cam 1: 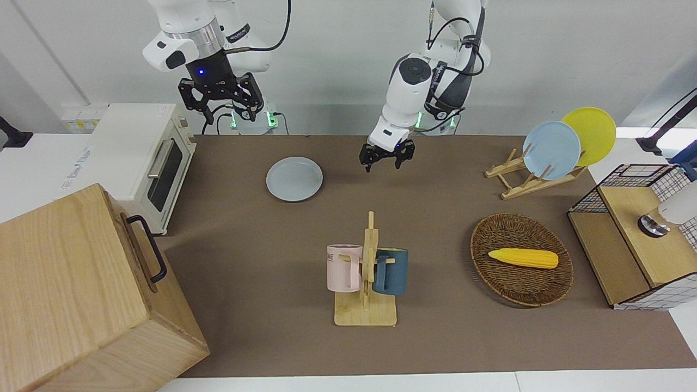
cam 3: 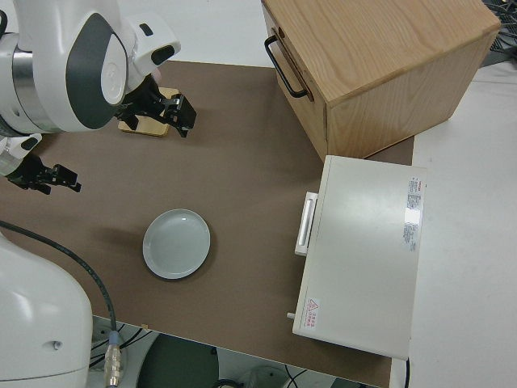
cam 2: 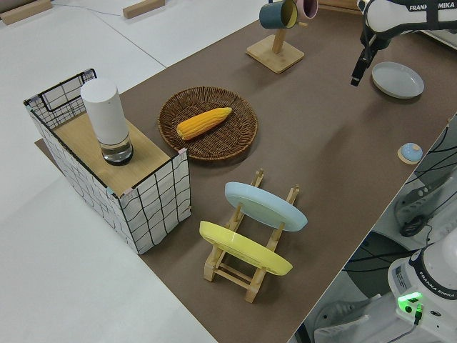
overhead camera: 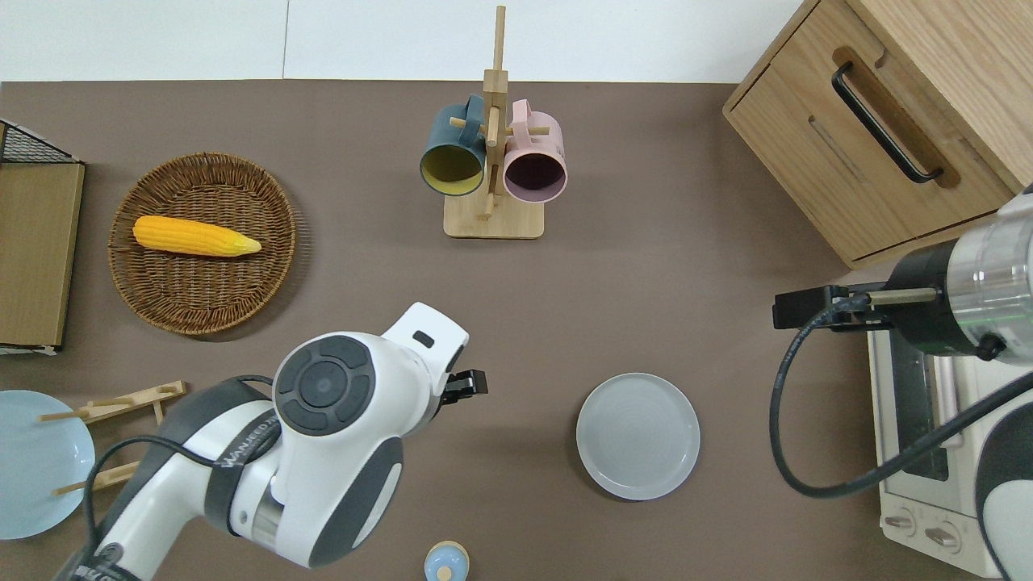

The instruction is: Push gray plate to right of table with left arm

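The gray plate (cam 1: 294, 178) (overhead camera: 637, 436) (cam 3: 176, 243) lies flat on the brown table (cam 1: 261, 261), on the side near the robots. My left gripper (cam 1: 386, 157) (cam 2: 355, 71) hangs open well above the table. It is beside the plate toward the left arm's end, with a clear gap between them. In the overhead view the left arm's wrist hides most of this gripper (overhead camera: 464, 386). The right arm is parked with its gripper (cam 1: 220, 103) open and empty.
A white toaster oven (cam 1: 147, 158) and a wooden cabinet (cam 1: 76, 294) stand at the right arm's end. A mug rack (cam 1: 366, 272) stands mid-table. A wicker basket with corn (cam 1: 523, 258), a plate rack (cam 1: 550, 158) and a wire shelf (cam 1: 637, 234) fill the left arm's end.
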### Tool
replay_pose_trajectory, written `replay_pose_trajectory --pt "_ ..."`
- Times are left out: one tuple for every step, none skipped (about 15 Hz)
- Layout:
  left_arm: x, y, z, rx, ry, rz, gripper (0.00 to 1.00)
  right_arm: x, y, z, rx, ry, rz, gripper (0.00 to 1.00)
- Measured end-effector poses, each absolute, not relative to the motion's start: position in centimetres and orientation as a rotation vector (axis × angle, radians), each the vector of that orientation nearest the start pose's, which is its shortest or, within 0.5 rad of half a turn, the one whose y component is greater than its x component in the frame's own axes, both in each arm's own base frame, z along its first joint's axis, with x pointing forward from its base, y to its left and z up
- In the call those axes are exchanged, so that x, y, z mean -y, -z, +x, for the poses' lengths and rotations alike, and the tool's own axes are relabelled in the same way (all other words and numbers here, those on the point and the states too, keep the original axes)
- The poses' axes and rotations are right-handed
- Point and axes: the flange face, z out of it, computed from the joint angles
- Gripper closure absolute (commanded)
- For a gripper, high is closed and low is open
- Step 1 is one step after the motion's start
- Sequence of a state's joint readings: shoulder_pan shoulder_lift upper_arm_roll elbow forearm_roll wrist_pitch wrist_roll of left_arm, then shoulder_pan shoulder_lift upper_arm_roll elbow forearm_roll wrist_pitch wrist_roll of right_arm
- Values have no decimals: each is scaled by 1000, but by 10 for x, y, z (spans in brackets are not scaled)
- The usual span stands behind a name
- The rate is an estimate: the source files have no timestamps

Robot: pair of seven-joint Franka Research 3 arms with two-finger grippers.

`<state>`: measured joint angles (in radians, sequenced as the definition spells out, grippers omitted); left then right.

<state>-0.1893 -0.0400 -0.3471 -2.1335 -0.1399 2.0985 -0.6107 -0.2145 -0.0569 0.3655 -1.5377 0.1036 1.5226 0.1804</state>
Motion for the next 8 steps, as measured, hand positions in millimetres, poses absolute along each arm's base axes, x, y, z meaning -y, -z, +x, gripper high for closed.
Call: replay_pose_trajectory --pt "255 -430 462 227 -104 -3216 13 -98 -665 524 -34 36 -3053 5" --pt "230 -438 469 226 -109 -3213 13 -98 -665 524 -34 36 -3053 5" --pt "207 -447 473 216 -120 -3212 13 -98 -665 524 -34 36 -3053 5" --pt "181 -455 476 191 -138 -3213 13 -98 -665 524 -34 36 -3053 5" --pt "162 -462 478 177 -143 -3218 11 -98 -665 524 -34 36 -3053 5" --pt "143 -468 480 167 -146 -3224 11 -98 -665 524 -34 36 -3053 5" --pt "114 -480 480 159 -144 -3237 13 -98 -665 524 -34 36 -3053 5" --pt "95 -489 479 153 -134 -3248 11 -98 -665 524 -34 36 -3053 5"
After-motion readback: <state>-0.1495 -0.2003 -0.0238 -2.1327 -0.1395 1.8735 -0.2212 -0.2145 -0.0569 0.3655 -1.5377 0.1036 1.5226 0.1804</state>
